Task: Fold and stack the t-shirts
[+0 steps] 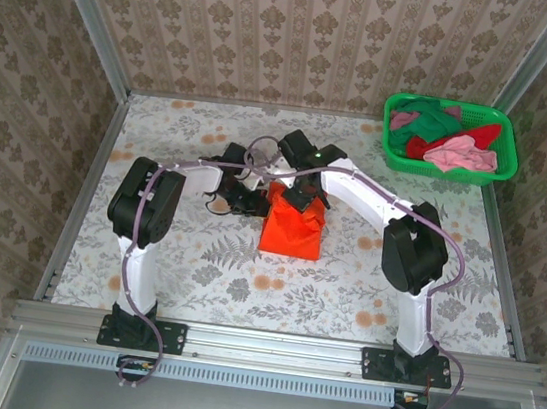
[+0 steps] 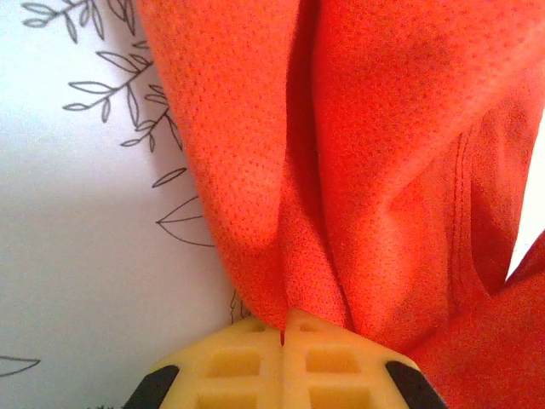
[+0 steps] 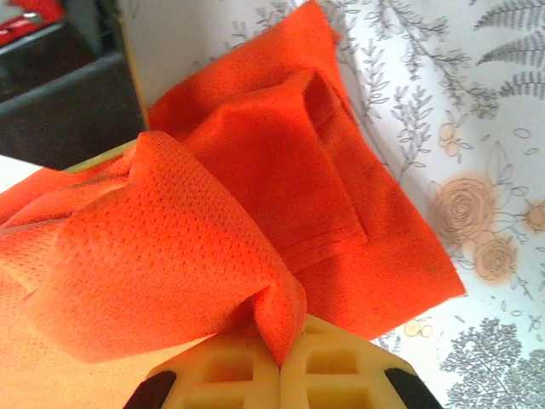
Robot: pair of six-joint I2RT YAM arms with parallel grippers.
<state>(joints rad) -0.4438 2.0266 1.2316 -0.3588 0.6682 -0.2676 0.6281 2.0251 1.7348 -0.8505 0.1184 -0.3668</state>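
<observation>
Your left claw [image 2: 283, 328] is clamped on the orange shirt [image 2: 383, 170]. Its yellow fingers [image 2: 230, 362] meet with a pinch of the mesh cloth between the tips, and the cloth runs away from them in loose folds. To that claw's left in its wrist view lies the table [image 2: 77, 256], pale with a printed leaf pattern.

Your right claw [image 3: 281, 354] is clamped on the same shirt, with a bunched fold caught between its tips. Beyond that claw the rest of the shirt drapes in loose folds, showing a stitched hem.

From above, the two claws sit close together at the shirt's far edge, the left one just to the left of the right one. The body of the shirt spreads on the table on their near side, towards the arm bases.

Well to the right of your right claw and farther back, a green basket [image 1: 444, 170] holds a pink shirt [image 1: 460, 153], a red shirt [image 1: 417, 146] and a dark green shirt [image 1: 427, 112], heaped and unfolded.
</observation>
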